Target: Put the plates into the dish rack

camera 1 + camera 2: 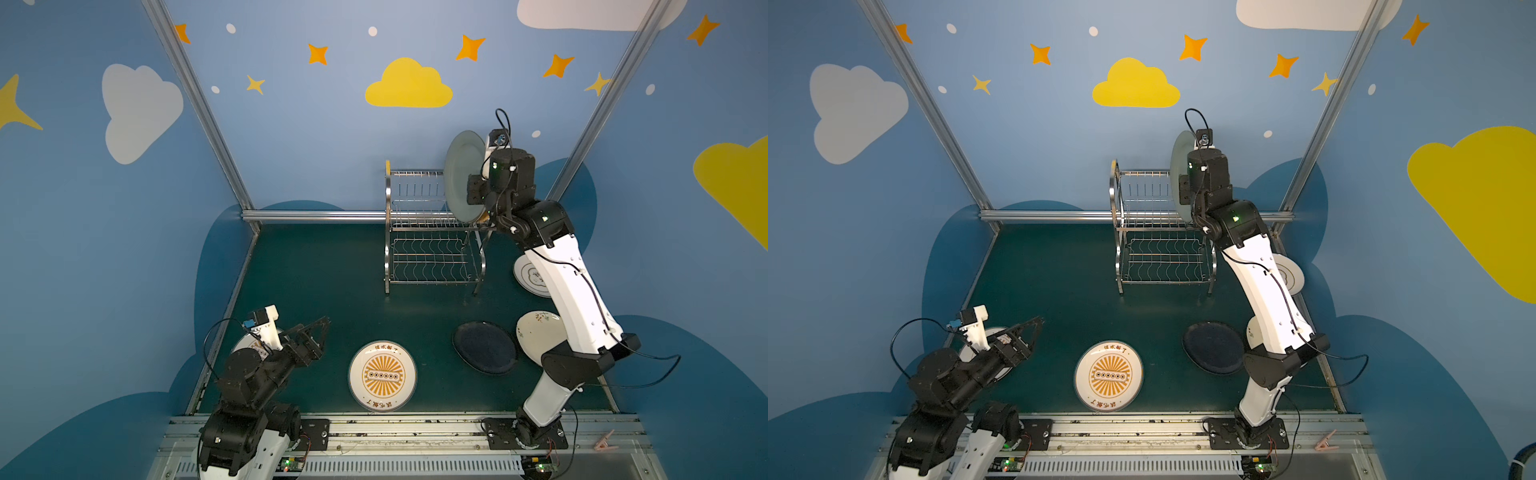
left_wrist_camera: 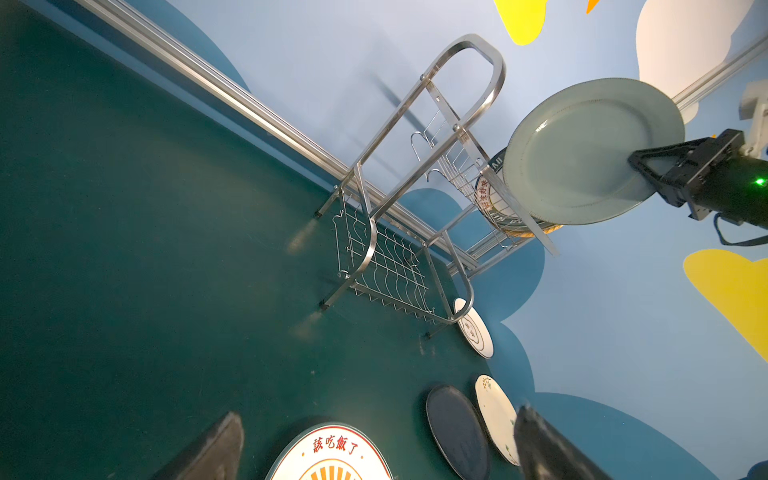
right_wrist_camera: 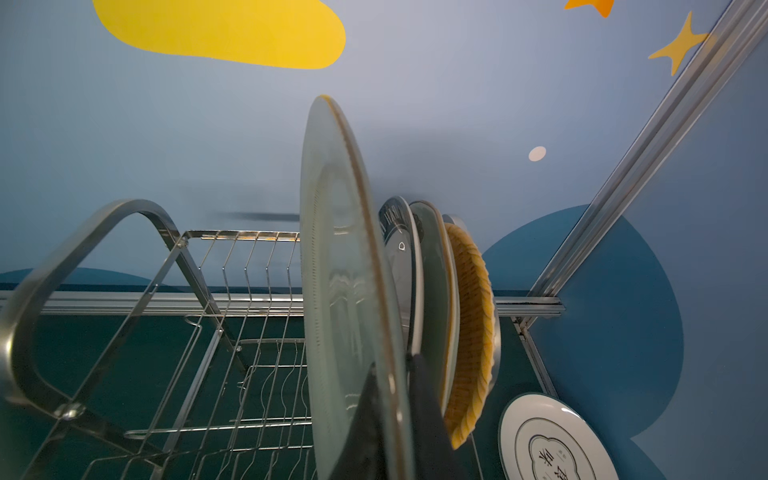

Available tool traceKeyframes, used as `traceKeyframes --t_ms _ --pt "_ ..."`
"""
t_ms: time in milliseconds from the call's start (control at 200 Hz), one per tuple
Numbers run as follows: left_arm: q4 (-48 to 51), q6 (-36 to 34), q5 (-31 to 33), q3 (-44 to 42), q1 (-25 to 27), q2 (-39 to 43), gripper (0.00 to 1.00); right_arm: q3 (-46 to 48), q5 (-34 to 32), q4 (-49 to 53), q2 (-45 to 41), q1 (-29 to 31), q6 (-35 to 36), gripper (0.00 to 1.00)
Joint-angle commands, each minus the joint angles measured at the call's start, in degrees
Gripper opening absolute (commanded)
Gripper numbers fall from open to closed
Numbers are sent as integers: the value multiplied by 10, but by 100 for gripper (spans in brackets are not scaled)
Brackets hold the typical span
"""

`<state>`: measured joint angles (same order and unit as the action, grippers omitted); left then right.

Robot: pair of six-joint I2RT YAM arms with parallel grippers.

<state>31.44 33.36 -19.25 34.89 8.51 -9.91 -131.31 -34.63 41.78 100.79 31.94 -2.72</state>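
Observation:
My right gripper (image 3: 392, 374) is shut on the rim of a grey-green plate (image 1: 461, 174), held upright over the right end of the dish rack's (image 1: 387, 232) upper tier. A lettered dark-rim plate (image 3: 399, 249), a pale green plate (image 3: 434, 282) and an orange woven plate (image 3: 469, 324) stand in the slots just behind it. My left gripper (image 1: 322, 336) hovers open and empty at the front left, near the sunburst plate (image 1: 382, 376) lying flat on the table. A black plate (image 1: 484, 347) and a floral plate (image 1: 536, 332) lie at the front right.
A white plate with a cloud emblem (image 1: 530, 276) lies right of the rack, partly under my right arm. Another plate (image 1: 245, 343) is mostly hidden under my left arm. Blue walls and aluminium posts (image 1: 199, 108) enclose the green table (image 1: 316, 282).

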Motion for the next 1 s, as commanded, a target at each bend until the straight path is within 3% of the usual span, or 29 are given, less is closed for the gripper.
traceKeyframes --t_ms 0,996 --pt "-16 -8 -7 -3 -2 1 100 -28 -31 -102 -7 -1 21 0" --pt "-17 -7 -13 -2 -4 4 100 -47 -62 -103 26 -6 26 0"
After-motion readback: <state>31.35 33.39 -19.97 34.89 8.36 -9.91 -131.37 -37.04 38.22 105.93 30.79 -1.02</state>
